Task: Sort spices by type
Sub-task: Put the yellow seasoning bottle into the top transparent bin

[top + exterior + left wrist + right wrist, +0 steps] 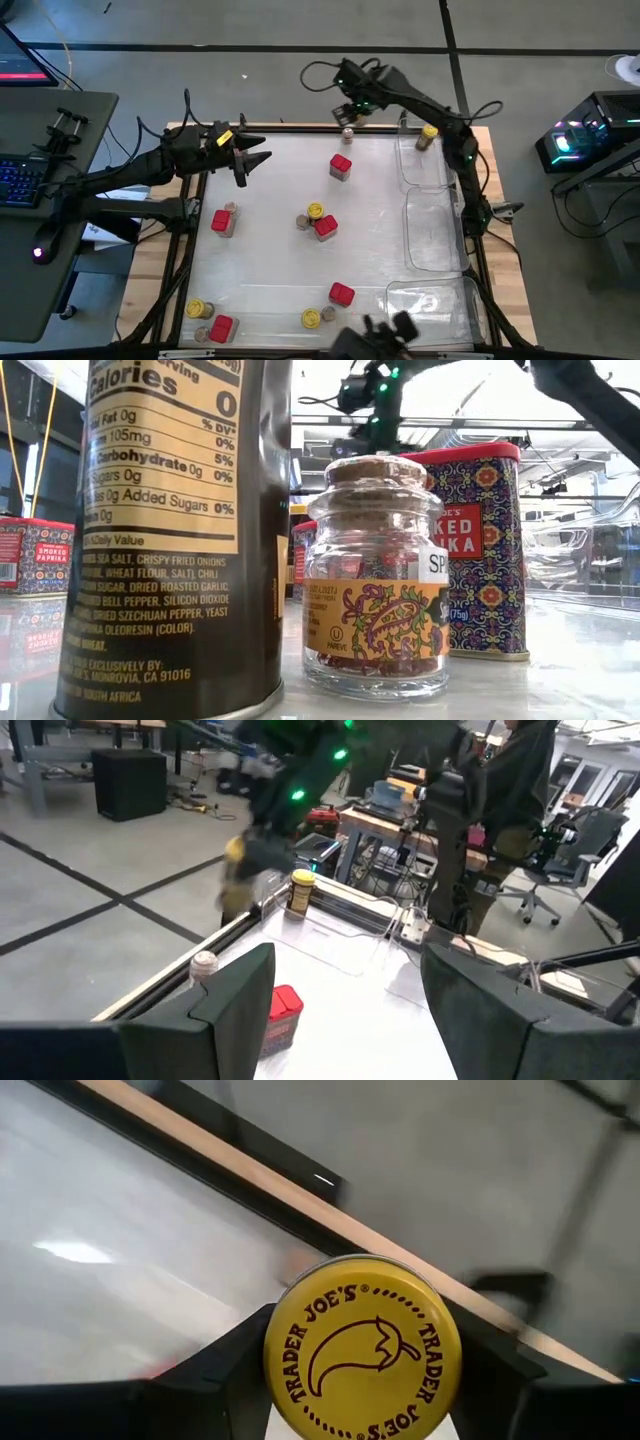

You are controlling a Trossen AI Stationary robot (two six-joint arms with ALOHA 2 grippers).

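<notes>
High view: L arm reached in from the table's left side. The left gripper (262,160) hung over the table (270,255) near the far-left part, fingers spread, nothing in them. The right gripper (350,108) was at the far edge, just beside a small brown-top jar (347,131). A tray jar (428,133) w/ yellow lid stood in the far clear tray (421,172). Red tins (340,166) and other yellow-lid jars (315,212) were scattered mid-table and along the near edge.

Low view: a dark labelled jar (170,530) filled the left, w/ a cork-top jar (376,575) beside it and a paprika tin (478,550) behind.

L wrist view: my left fingers (235,995) stood apart and empty, w/ a red tin and the small jar on the table beyond.

R wrist view: the right fingers (215,1370) were clamped on both sides of a held jar (362,1345), yellow lid up. I couldn't tell if it was lifted off the table.
</notes>
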